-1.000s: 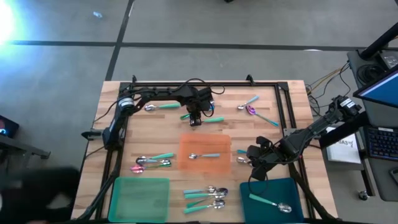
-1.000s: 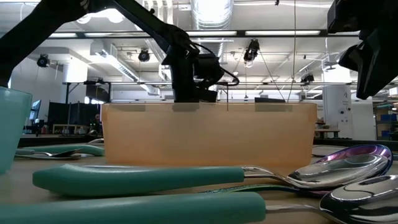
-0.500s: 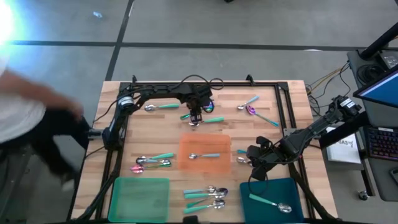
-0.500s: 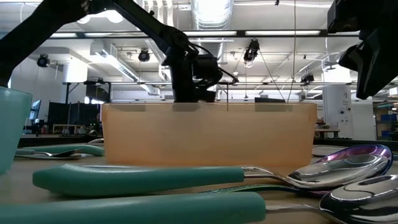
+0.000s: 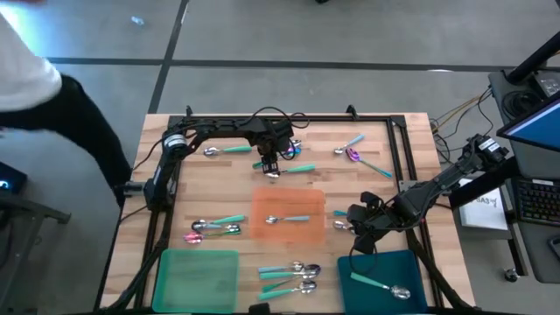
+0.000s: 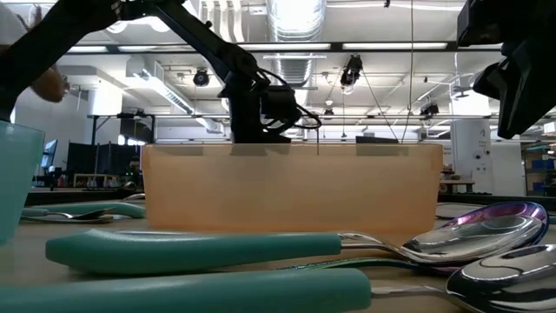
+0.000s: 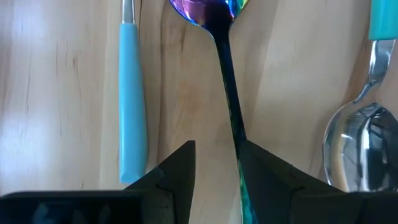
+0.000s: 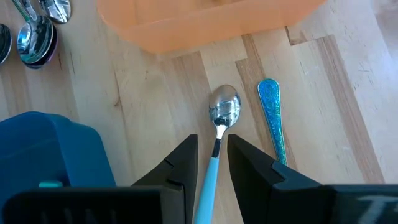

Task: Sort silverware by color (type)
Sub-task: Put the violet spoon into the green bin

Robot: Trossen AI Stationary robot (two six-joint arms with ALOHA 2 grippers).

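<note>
Wooden table [image 5: 219, 188]: spoons scattered, one in orange tray [image 5: 286, 229] | left gripper [image 5: 271, 163] has shifted slightly leftward at far cluster, fingers spread beside iridescent spoon [image 7: 211, 37], apparently not gripping | right gripper [image 5: 360, 236] unchanged, parted astride light-blue spoon [image 8: 221, 124] | neither pick completed.

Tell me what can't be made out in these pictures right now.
- Low view: the translucent orange rectangular tray hides the table behind it, including the left gripper's tips.
- Left wrist view: the iridescent purple-bowled spoon is cut off by the frame edge.
- High view: the right gripper is too small to judge contact with the light-blue-handled silver spoon.
</note>
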